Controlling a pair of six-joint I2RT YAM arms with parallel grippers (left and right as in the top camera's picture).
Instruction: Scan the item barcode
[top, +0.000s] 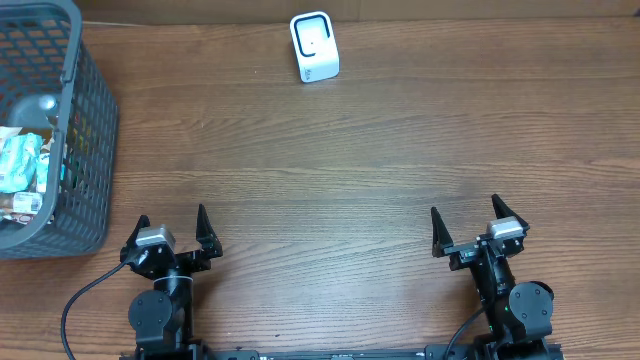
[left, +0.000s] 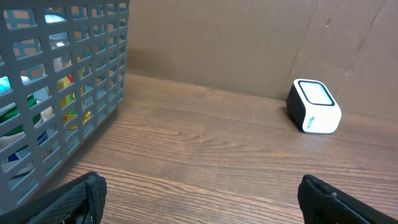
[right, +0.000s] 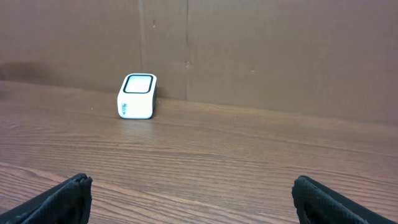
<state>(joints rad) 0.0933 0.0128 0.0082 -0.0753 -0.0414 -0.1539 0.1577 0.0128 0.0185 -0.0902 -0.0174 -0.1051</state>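
Far beyond the wide, empty left end effector (top: 173, 225) and right end effector (top: 466, 214), white scanner (top: 314, 46), window upward.

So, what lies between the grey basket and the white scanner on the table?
Nothing: from basket to scanner, only bare wooden table, in the overhead view.

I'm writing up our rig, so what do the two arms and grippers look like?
The left arm and right arm are black with round joints. The left gripper and right gripper each have two black pointed fingers and a light grey block on top. A black cable trails from each arm. No markings are readable.
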